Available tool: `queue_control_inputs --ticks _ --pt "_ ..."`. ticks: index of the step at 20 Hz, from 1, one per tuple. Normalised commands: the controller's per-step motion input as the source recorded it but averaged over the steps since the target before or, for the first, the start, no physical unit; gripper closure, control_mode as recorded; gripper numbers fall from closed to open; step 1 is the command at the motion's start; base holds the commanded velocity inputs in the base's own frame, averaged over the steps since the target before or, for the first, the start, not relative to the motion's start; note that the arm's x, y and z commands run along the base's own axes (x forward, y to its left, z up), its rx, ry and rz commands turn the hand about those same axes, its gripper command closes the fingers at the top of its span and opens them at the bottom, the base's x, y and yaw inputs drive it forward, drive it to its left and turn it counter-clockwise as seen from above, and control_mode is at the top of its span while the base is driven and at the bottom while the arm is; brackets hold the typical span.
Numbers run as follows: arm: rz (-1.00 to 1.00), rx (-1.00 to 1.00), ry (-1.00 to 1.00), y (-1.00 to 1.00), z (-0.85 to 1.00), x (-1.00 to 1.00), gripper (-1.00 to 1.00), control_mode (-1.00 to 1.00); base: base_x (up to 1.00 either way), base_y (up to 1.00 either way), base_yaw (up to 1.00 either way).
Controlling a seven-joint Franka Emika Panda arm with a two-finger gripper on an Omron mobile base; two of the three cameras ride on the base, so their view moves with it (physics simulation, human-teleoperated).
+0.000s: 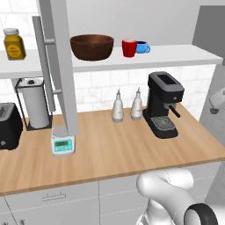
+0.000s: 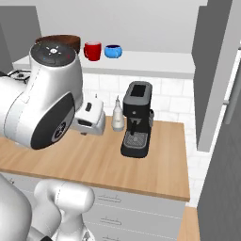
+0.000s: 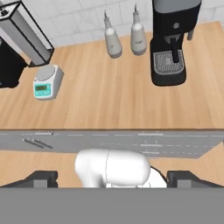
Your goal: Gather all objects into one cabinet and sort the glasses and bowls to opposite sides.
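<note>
On the white shelf (image 1: 180,54) of the open grey cabinet stand a dark brown bowl (image 1: 92,47), a red mug (image 1: 128,47) and a small blue cup (image 1: 142,47) close together. The yellow jar (image 1: 14,44) with a pale lid is on the shelf's far left, beyond the open door (image 1: 63,74) and its long bar handle. The right base view shows the red mug (image 2: 92,50), the blue cup (image 2: 113,51) and the bowl (image 2: 61,41), partly behind my arm. My gripper (image 3: 113,178) is open and holds nothing, well back from the shelf, looking down at the counter.
On the wooden counter (image 1: 114,149) stand a black coffee machine (image 1: 163,104), two pale bottles (image 1: 117,107), a small scale (image 1: 63,145), a paper towel roll (image 1: 34,103) and a black toaster (image 1: 9,125). Grey drawers (image 3: 131,142) run below the counter's front edge.
</note>
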Motion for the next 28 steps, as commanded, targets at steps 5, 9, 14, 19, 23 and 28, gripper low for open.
queue_control_inputs --ticks 5,9,14,19,23,28 --pt "0.01 -0.05 0.0 0.1 -0.04 -0.11 -1.0 -1.0 0.0 0.0 0.0" --pt "0.04 -0.02 0.0 0.0 -0.03 -0.03 -1.0 -1.0 0.0 0.0 0.0" --pt "0.01 0.0 0.0 0.0 0.0 0.0 -1.0 -1.0 0.0 0.0 0.0" --pt "0.0 0.0 0.0 0.0 0.0 0.0 -1.0 1.0 -0.6 0.0 0.05" --pt "0.0 0.0 0.0 0.0 0.0 0.0 -1.0 1.0 -1.0 0.15 0.07" --pt "0.0 0.0 0.0 0.0 0.0 0.0 -1.0 1.0 -0.99 0.83 0.0"
